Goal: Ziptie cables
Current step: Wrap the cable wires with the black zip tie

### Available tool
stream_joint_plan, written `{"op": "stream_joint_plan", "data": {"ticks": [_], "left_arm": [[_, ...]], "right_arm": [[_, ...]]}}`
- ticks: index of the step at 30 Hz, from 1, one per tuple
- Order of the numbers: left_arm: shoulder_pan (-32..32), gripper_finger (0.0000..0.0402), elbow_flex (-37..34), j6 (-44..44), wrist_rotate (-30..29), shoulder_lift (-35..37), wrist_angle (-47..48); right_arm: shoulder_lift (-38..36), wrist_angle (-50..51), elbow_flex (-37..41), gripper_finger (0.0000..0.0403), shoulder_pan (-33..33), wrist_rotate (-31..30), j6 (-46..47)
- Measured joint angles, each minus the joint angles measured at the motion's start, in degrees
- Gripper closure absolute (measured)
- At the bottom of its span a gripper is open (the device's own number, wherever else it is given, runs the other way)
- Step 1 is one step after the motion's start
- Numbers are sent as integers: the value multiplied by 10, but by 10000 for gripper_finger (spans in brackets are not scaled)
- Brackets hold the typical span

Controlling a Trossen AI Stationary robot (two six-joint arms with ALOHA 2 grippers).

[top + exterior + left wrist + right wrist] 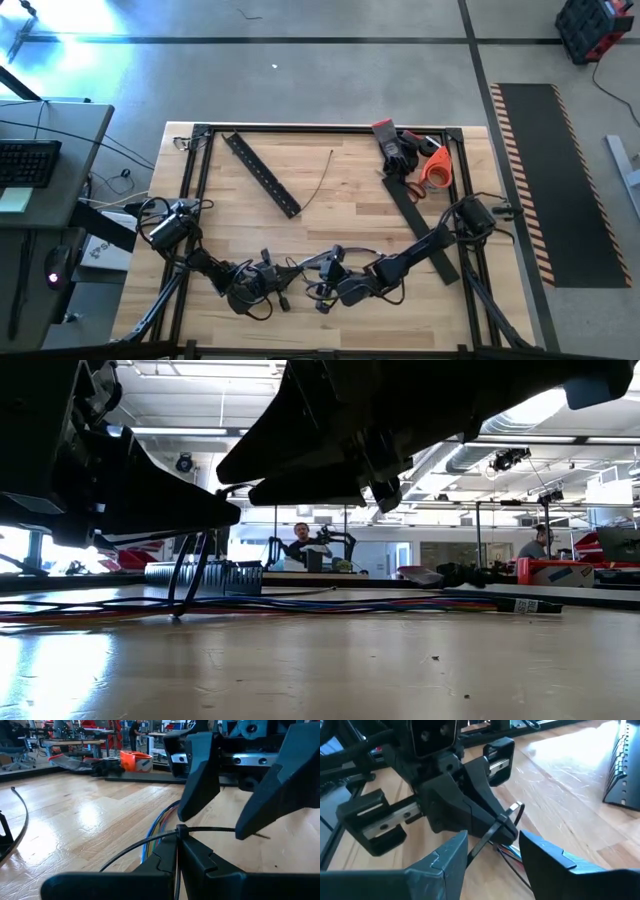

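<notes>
A zip tie is looping the cables; left jaws are pinching it, right jaws are gaping empty; tightening is remaining.

Robotics lab: ceiling ducts, workbenches.

arms 2 | perforated bars 1 | scissors 1

Multicoloured cables (black ziptie)
</notes>
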State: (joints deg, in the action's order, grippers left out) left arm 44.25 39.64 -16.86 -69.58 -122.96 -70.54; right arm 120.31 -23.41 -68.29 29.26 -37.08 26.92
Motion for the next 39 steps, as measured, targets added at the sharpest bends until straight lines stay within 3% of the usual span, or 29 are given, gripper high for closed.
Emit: {"op": "stream_joint_plan", "data": {"ticks": [11, 16, 22, 24, 31, 39], "left_arm": [[0, 402, 0, -1, 1, 0, 0], [0, 402, 0, -1, 1, 0, 1], [1, 397, 0, 21, 23, 0, 4], [1, 384, 0, 31, 30, 0, 3], [1, 350, 0, 29, 18, 0, 4], [1, 398, 0, 35, 4, 0, 5]], "right_arm": [[24, -7, 0, 246, 2, -32, 13], [24, -40, 0, 293, 5, -42, -21], [21, -60, 0, 386, 16, -54, -56], [20, -60, 0, 395, 16, -48, -60], [20, -60, 0, 342, 12, -3, -52], [19, -50, 0, 219, 8, 12, -73]]}}
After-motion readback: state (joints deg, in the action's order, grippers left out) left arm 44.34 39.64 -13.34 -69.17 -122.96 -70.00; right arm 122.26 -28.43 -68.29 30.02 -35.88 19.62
